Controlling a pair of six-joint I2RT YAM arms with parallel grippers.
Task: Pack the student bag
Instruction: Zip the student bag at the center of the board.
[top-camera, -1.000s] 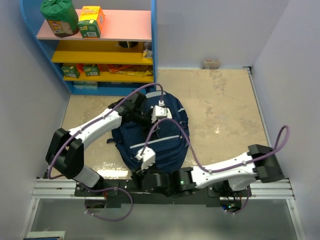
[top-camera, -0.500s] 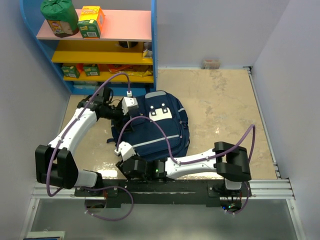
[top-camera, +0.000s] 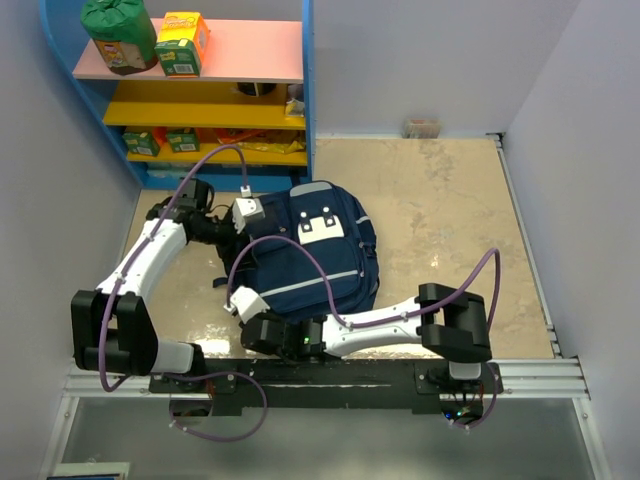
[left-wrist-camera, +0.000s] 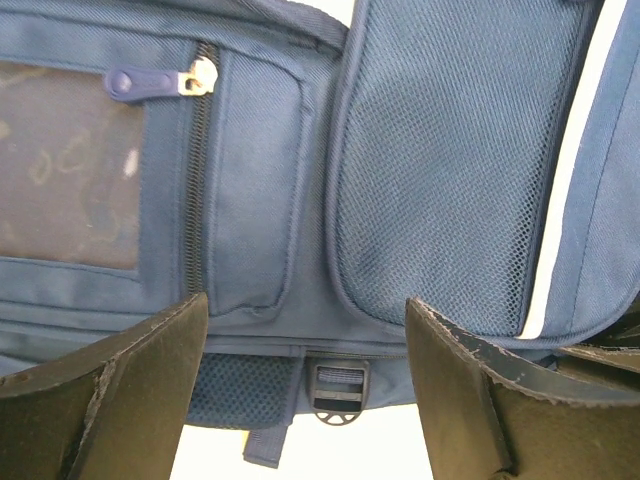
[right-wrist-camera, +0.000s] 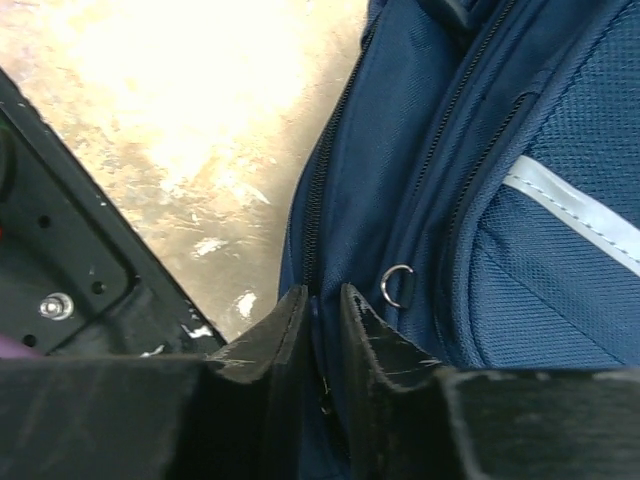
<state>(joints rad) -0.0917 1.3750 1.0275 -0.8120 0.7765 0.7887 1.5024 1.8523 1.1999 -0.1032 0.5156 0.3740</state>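
Two arms, one bag. The student bag (top-camera: 320, 265) lies flat on the bench (top-camera: 450, 200), its patch end toward the shelf unit (top-camera: 200, 100) and its other end next to the arm bases. No item to pack is held by either arm.

Left jaws: released, spread wide, empty. They hang just off the bag's side. Ahead of them, between the two fingers, sit a mesh pocket (left-wrist-camera: 450, 170) and part of a zipped pocket. The blue zipper pull (left-wrist-camera: 150, 82) is further ahead, past one finger. A black buckle (left-wrist-camera: 338, 390) sits low in the gap. No contact shows. Judgement: the wide spread suits taking a thick fold of fabric, or bracing the bag while the other arm works.

Right jaws: clenched almost together at the bag's near corner. A zipper track runs straight into the narrow gap, and blue fabric fills it, so I log them as grasping the bag's seam edge. How firm the grip is I cannot tell. A small metal ring (right-wrist-camera: 398, 285) sits just beside the jaws, not between them. Whether it belongs to a slider I cannot tell.

Judgement: early stage, getting the bag open. The pinch on the seam probably holds the edge taut so a zipper can run. Risks: thin fabric slipping out of the pinch, and the bag sliding on the smooth bench if only one end is held
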